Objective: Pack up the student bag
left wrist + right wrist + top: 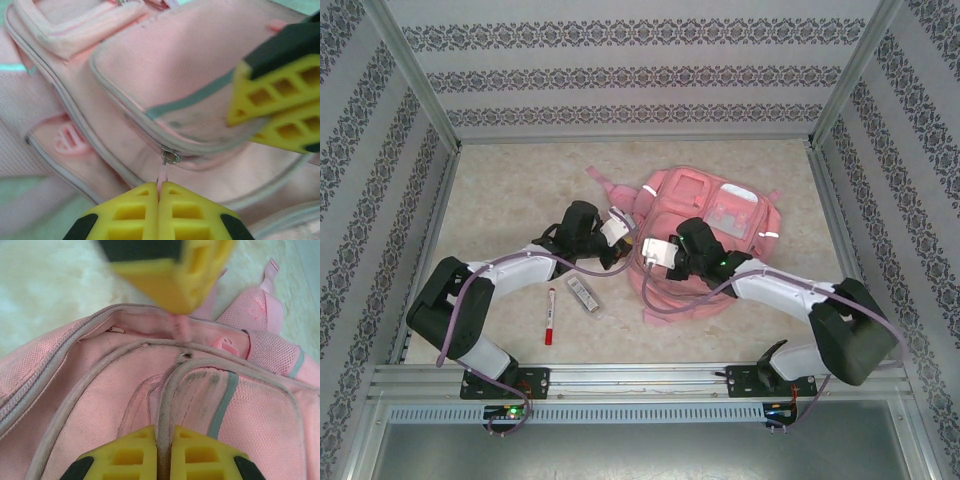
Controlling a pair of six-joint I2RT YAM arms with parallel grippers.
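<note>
Yellow fingers [132,212] of the left gripper [159,191] press together on the thin pink zipper pull [162,175] of a front pocket on the student bag [672,192], while the right gripper [163,434] is closed tight on a ridge of greyed piping [161,405] along a pocket edge. This pink bag lies flat on the pale surface [500,190], right of centre and towards the far side, with both arms reaching over its near-left part. Left of it and apart from it, a red-capped marker [549,316] and a small pale oblong item [583,294] lie on the surface.
</note>
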